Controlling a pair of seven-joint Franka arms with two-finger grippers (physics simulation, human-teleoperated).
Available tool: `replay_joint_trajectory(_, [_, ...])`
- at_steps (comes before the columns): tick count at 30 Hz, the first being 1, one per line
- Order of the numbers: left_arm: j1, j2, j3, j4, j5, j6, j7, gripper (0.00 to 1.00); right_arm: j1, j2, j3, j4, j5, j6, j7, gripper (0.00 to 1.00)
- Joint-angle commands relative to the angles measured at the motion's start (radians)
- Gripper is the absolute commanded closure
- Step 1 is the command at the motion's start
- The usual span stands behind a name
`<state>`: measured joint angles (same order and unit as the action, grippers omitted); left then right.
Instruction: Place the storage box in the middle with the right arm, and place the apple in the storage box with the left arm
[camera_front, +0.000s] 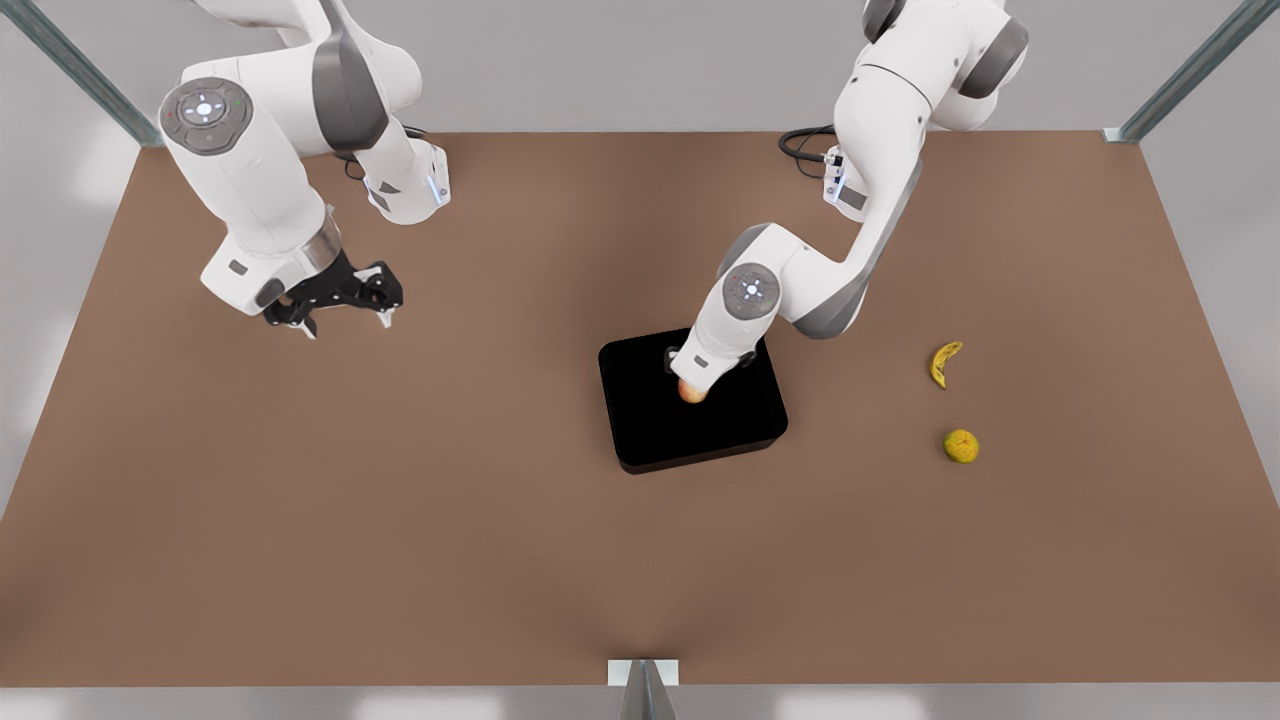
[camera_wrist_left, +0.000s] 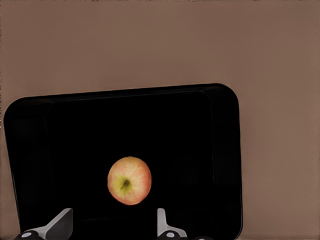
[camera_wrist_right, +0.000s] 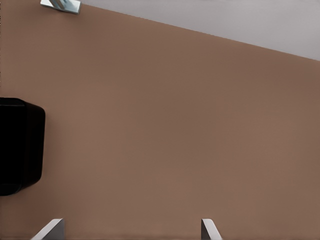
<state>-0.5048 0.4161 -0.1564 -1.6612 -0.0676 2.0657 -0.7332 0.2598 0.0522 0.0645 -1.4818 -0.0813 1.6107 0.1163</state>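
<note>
The storage box — a matte black bin with rounded corners — sits near the middle of the brown table, and inside it lies the apple, red-pink with a pale yellow blush around its stem. The left hand hangs just above the fruit with its fingers spread and nothing between them. The right hand waits well apart at the front view's left, open and empty — a banana and a yellow-green fruit lie at the front view's right.
</note>
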Motion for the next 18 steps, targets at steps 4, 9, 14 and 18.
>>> replay_joint_trajectory(4, [0.028, -0.020, 0.003, 0.004, 0.000, -0.015, 0.015, 0.00, -0.024, 0.000, 0.000, 0.000, 0.000, -0.005, 0.000, 0.00])
replay_joint_trajectory(9, [0.259, -0.097, 0.017, 0.170, 0.005, -0.323, 0.201, 0.00, -0.022, 0.000, 0.000, 0.000, 0.000, -0.005, 0.000, 0.00])
replay_joint_trajectory(14, [0.393, -0.204, 0.254, 0.172, 0.008, -0.460, 0.532, 0.00, -0.022, 0.000, 0.000, 0.000, 0.000, -0.005, 0.000, 0.00])
replay_joint_trajectory(18, [0.552, -0.272, 0.258, 0.158, 0.051, -0.501, 0.659, 0.00, -0.022, -0.002, 0.000, 0.000, 0.000, -0.005, 0.000, 0.00])
